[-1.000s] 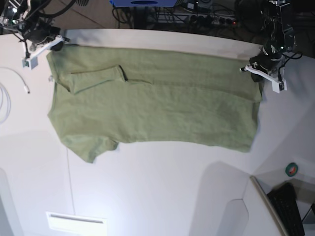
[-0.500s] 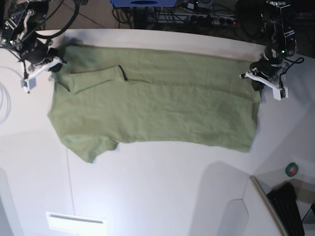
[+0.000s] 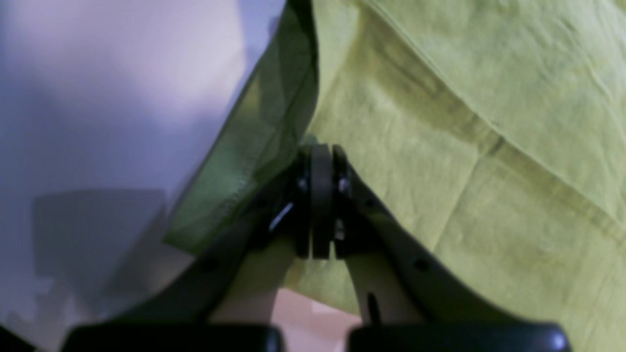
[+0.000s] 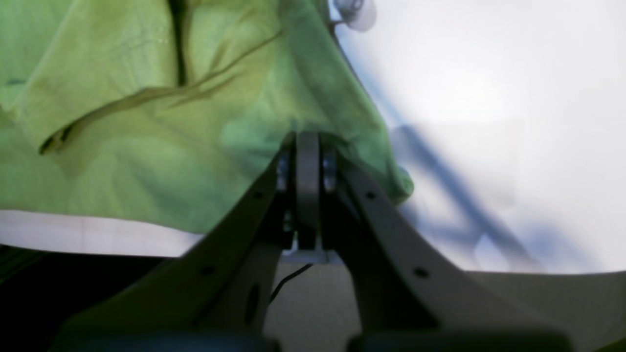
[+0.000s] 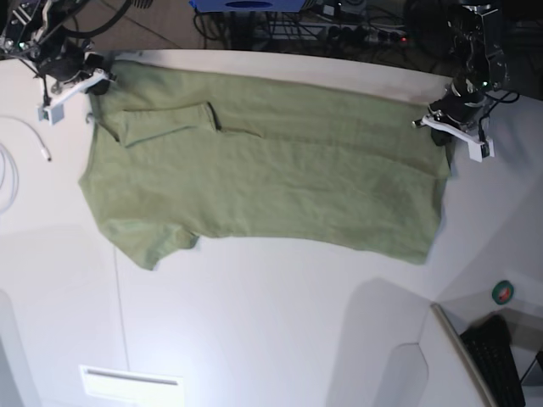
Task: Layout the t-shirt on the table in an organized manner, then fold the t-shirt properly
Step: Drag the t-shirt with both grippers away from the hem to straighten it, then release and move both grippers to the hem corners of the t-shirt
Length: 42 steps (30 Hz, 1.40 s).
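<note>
Two dark, cable-draped arms at the base view's upper corners; pale off-white gripper point(image 5: 452, 136) at upper right, matching one point(image 5: 68, 89) at upper left; close up, tapered black fingers point(image 3: 391, 244) with small round screw holes, black pads, dark housing along the bottom edge.

white cable point(image 5: 10, 161) looped at left edge, green tape roll point(image 5: 504, 292) lower right, black keyboard point(image 5: 499, 360) just below it, blue bin point(image 5: 246, 5) and tangled dark cables point(image 5: 356, 30) at top

The t-shirt point(image 5: 271, 178) is a plain olive green with no pattern, lying on a smooth white bench point(image 5: 280, 322).
</note>
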Each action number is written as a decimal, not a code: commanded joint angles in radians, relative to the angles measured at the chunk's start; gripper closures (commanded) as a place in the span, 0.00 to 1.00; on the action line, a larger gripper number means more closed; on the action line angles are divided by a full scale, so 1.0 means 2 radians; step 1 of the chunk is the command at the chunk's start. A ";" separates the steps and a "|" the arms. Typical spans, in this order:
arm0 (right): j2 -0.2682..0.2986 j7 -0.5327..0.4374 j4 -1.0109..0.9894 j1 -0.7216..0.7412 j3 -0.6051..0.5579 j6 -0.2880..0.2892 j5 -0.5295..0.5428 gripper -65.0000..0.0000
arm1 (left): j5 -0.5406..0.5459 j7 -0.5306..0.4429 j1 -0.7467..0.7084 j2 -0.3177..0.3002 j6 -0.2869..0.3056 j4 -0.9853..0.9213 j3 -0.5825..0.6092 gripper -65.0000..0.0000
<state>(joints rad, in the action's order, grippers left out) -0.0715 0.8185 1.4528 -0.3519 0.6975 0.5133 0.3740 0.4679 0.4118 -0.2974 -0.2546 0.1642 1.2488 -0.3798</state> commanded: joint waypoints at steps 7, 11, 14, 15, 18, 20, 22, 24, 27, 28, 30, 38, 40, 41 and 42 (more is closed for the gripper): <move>0.002 0.010 0.005 -0.009 0.001 0.000 -0.009 1.00 | -0.007 0.017 -0.026 -0.004 -0.003 0.032 -0.002 1.00; 0.002 0.010 0.027 -0.010 0.001 0.000 -0.009 1.00 | -0.007 0.019 -0.025 -0.004 -0.003 0.040 -0.002 1.00; 0.002 0.010 0.050 -0.012 0.004 0.000 -0.009 1.00 | -0.007 0.020 -0.024 -0.004 -0.003 0.047 -0.003 1.00; 0.004 0.010 0.057 -0.012 0.004 0.000 -0.009 1.00 | -0.007 0.020 -0.024 -0.004 -0.003 0.049 -0.003 1.00; 0.005 0.012 0.082 -0.009 0.002 0.000 -0.009 1.00 | -0.006 0.020 -0.024 -0.005 -0.003 0.072 -0.003 1.00; 0.005 0.015 0.106 -0.007 0.000 0.000 -0.009 1.00 | -0.006 0.021 -0.026 -0.005 -0.003 0.098 -0.003 1.00; 0.005 0.015 0.129 0.004 0.000 0.000 -0.009 1.00 | -0.006 0.038 -0.024 -0.004 -0.003 0.126 -0.004 1.00; 0.009 0.022 0.135 0.023 -0.001 0.002 -0.009 1.00 | 0.010 0.077 -0.014 -0.004 -0.002 0.159 -0.012 1.00; 0.032 0.032 0.111 0.069 -0.001 0.003 -0.009 1.00 | 0.066 0.131 0.013 -0.006 0.000 0.173 -0.046 1.00; 0.039 0.035 0.096 0.089 -0.001 0.003 -0.009 1.00 | 0.078 0.143 0.028 -0.009 0.000 0.169 -0.053 1.00; 0.063 0.036 0.057 0.131 -0.002 0.004 -0.009 1.00 | 0.078 0.146 0.062 -0.011 0.000 0.143 -0.061 1.00; 0.152 0.029 -0.147 0.290 -0.094 0.004 -0.008 1.00 | -0.032 0.145 0.214 -0.063 0.000 -0.017 0.022 1.00; 0.154 0.012 -0.184 0.315 -0.097 0.004 -0.008 1.00 | -0.039 0.145 0.228 -0.066 0.000 -0.030 0.033 1.00; 0.155 0.000 -0.200 0.323 -0.098 0.004 -0.008 1.00 | -0.041 0.145 0.230 -0.066 0.000 -0.030 0.036 1.00; 0.155 -0.010 -0.212 0.327 -0.099 0.003 -0.008 1.00 | -0.041 0.145 0.230 -0.066 0.000 -0.030 0.036 1.00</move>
<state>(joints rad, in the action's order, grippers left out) 0.2214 0.8043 1.0142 0.2878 0.4973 0.5156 0.3550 0.3893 0.7158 0.1490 -0.3656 0.1642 1.1748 -0.3019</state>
